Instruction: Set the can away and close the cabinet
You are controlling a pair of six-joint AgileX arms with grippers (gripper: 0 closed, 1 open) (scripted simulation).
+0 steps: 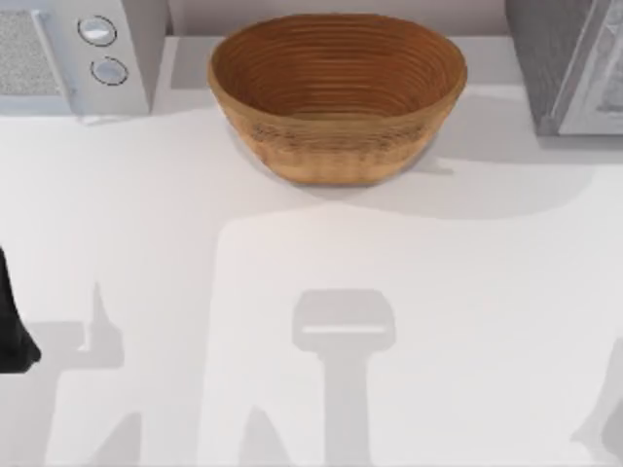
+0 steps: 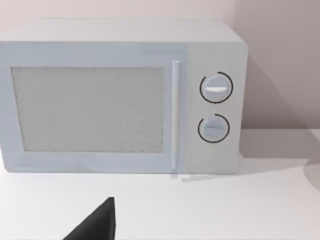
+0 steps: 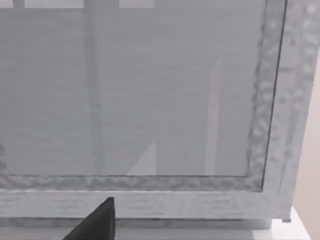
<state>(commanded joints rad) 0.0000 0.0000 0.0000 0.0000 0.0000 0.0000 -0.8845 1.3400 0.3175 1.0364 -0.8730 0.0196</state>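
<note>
Well, we think the job is close to done, or done. The cabinet (image 1: 568, 68) stands at the back right of the table (image 1: 146, 243). In the right wrist view its grey front (image 3: 150, 100) sits flat inside its frame, so it looks shut to us.

We cannot tell where the can is. The woven basket (image 1: 336, 97) at the back middle has nothing in it. Our guess is that the can is inside the cabinet, behind the door. It is only a guess. So we cannot say how the can looks right now.

Our left gripper (image 1: 14, 331) is low at the left edge of the table, well apart from the basket. Its camera faces the microwave (image 2: 120, 100), which is at the back left with its door shut. We cannot tell if this gripper is open or closed.

Our right gripper (image 3: 97, 222) is near the front of the cabinet. We cannot tell if it is open or closed either, or if it has hold of anything.
</note>
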